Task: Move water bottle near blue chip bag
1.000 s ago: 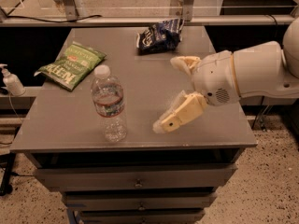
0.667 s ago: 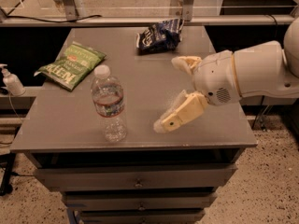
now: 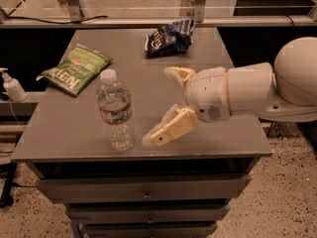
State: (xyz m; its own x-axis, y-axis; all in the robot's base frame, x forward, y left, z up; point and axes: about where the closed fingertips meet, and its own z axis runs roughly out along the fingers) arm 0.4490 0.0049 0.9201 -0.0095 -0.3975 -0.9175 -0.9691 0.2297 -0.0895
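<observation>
A: Hand, where and how?
B: The hand (image 3: 158, 107) is over the front right part of the bench (image 3: 64, 128). Its fingers (image 3: 171, 128) are spread wide with nothing between them. The upper one points toward the middle of the bench, the lower one slants down toward the front edge.

A: Touching the bottle?
B: No. The water bottle (image 3: 115, 110) stands upright near the front edge, left of centre. White cap on, red-and-white label band around it. The lower fingertip is just beside the bottle's base, on its right, with a small gap showing.

A: Blue chip bag?
B: The blue chip bag (image 3: 168, 37) lies crumpled at the back edge of the bench, about centre, well apart from the water bottle. The hand is roughly between the two, a bit to the right.

A: Other stuff?
B: A green chip bag (image 3: 75, 69) lies flat at the back left, behind the water bottle and apart from it. A small white pump bottle (image 3: 12, 86) stands off the bench at the far left. The white arm (image 3: 247, 90) extends from the right in a bulky rounded casing. Drawers (image 3: 143, 195) under the bench top are shut.

A: Hand resting on the bench or above it?
B: Cannot tell.
</observation>
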